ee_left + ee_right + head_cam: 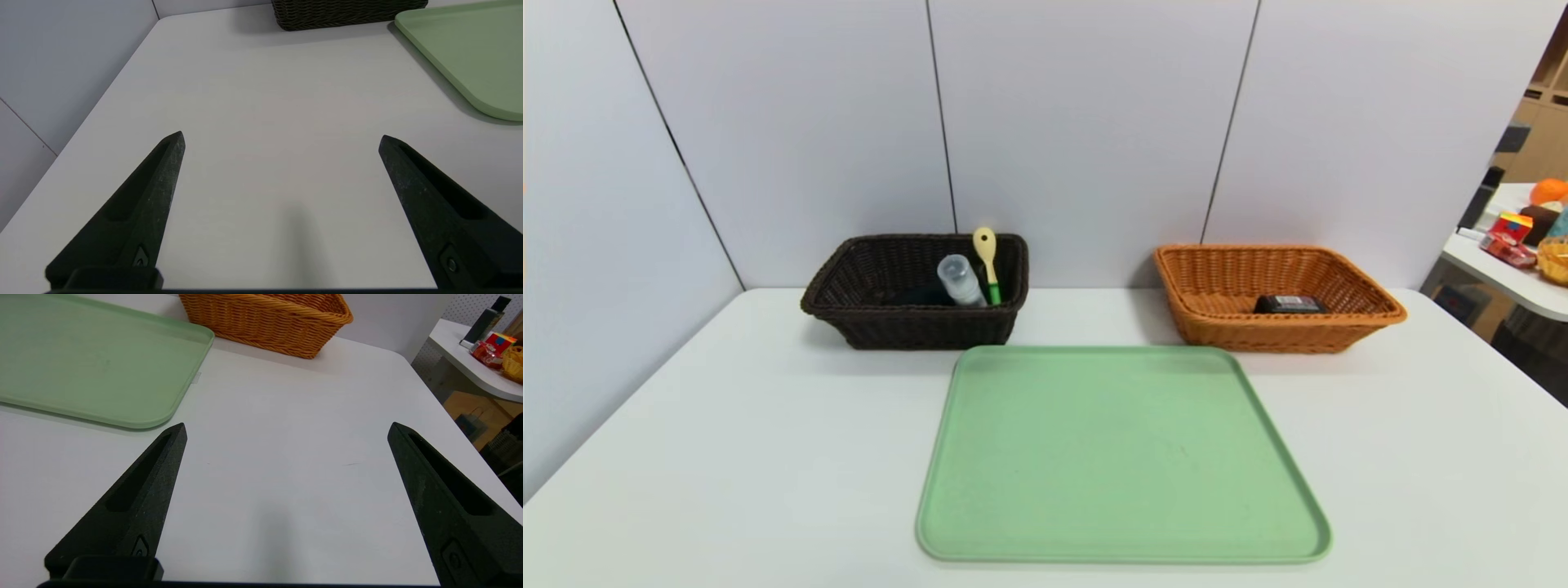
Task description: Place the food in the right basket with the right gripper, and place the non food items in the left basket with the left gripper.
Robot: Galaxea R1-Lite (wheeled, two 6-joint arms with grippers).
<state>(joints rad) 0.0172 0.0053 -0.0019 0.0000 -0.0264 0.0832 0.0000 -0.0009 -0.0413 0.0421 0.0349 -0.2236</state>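
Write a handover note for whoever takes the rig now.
Left gripper: open, empty, over the white table's left side.
Right gripper: open, empty, over its right side.
Dark brown wicker basket: clear-capped bottle, cream spoon with green handle.
Orange-tan wicker basket: small black carton.
Done: sorting, apparently; flat green tray bare.
Left: nothing visible.

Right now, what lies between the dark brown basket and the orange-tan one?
Bare white tabletop separates the dark brown basket from the orange-tan one, as the head view shows.
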